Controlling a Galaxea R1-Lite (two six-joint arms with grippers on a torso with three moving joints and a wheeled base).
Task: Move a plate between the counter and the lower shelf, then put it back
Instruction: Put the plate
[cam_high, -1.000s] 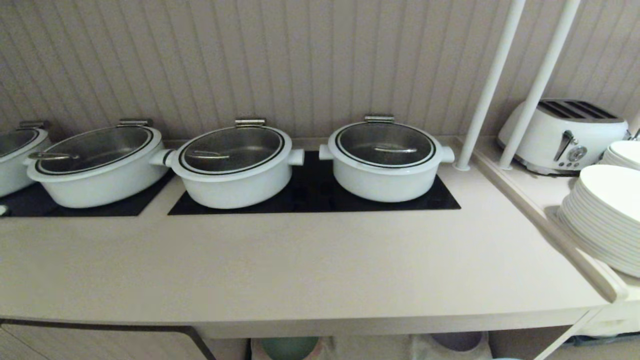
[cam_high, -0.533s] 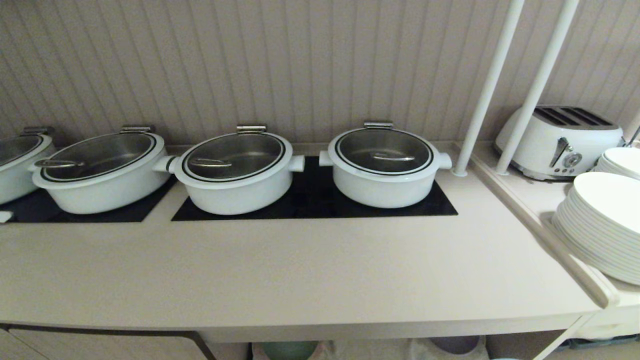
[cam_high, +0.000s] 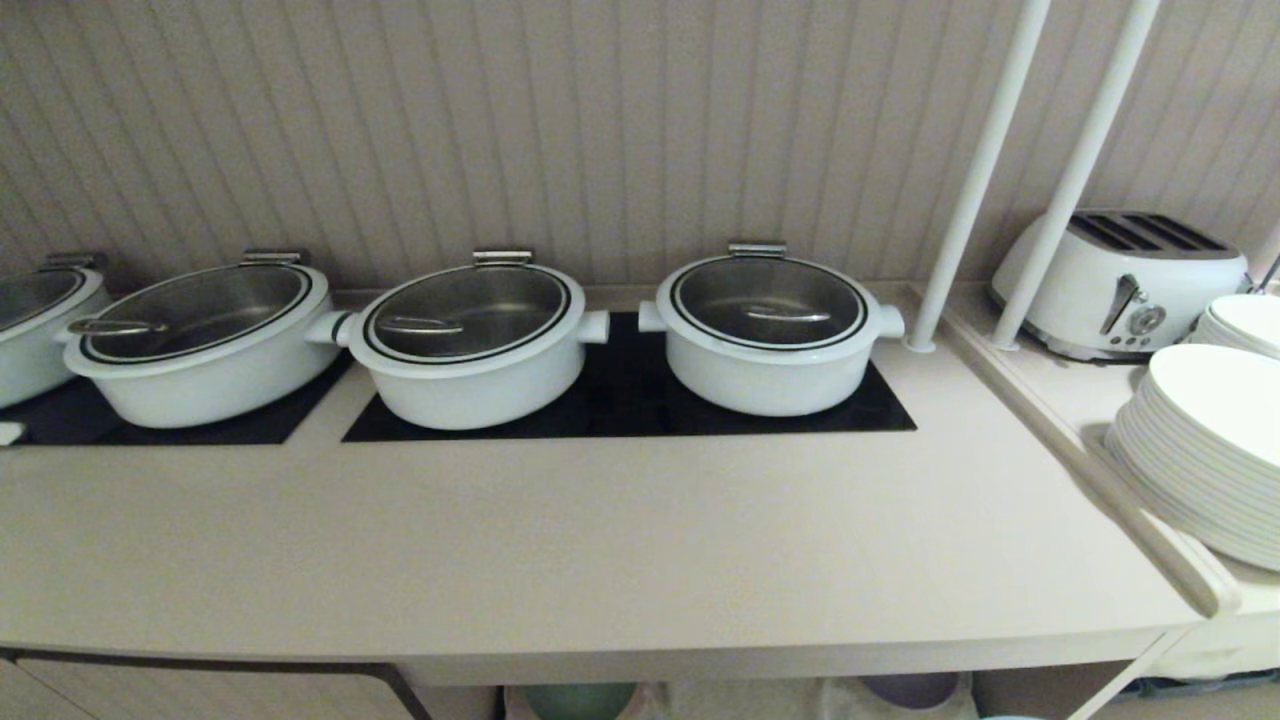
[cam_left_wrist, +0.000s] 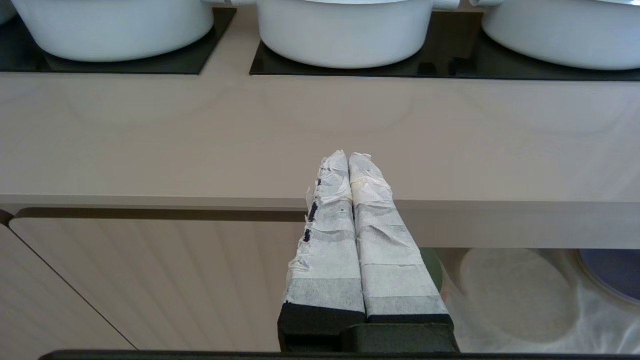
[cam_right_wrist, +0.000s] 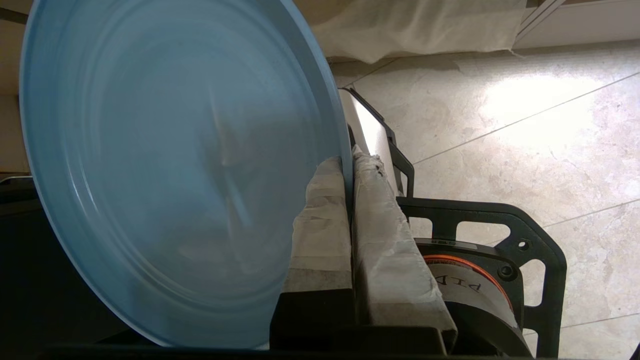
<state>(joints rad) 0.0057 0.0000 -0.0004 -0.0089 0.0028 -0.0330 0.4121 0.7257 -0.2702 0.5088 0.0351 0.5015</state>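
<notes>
The right gripper (cam_right_wrist: 348, 162) pinches the rim of the light-blue plate (cam_right_wrist: 170, 165). The rim edge sits in the seam between the two tape-wrapped fingers (cam_right_wrist: 322, 215), one finger against each face of the plate. The rest of the plate extends clear of the fingers to one side, its concave face toward the wrist camera. Behind the plate and gripper lie the tiled floor (cam_right_wrist: 525, 130) and a hanging white cloth (cam_right_wrist: 425, 25). The plate rests on no surface and shows only a sliver of its rim at the bottom edge of the head view.

The left gripper (cam_left_wrist: 349, 159) is empty, its taped fingers (cam_left_wrist: 327, 235) pressed together along their full length. It is level with the front edge of the counter (cam_high: 600, 530), pointing toward it.

On the counter, three white pots (cam_high: 765, 330) with glass lids stand on black glass panels (cam_high: 620, 395); a fourth pot is cut off at the left edge. Below the counter edge, the lower shelf (cam_left_wrist: 520, 295) holds a wrinkled white cloth with a round raised spot, between a green plate (cam_high: 580, 697) and a purple plate (cam_high: 910, 688). On the raised side ledge to the right stand a white toaster (cam_high: 1125, 280), stacked white plates (cam_high: 1200, 450) and two white poles (cam_high: 985, 170).
</notes>
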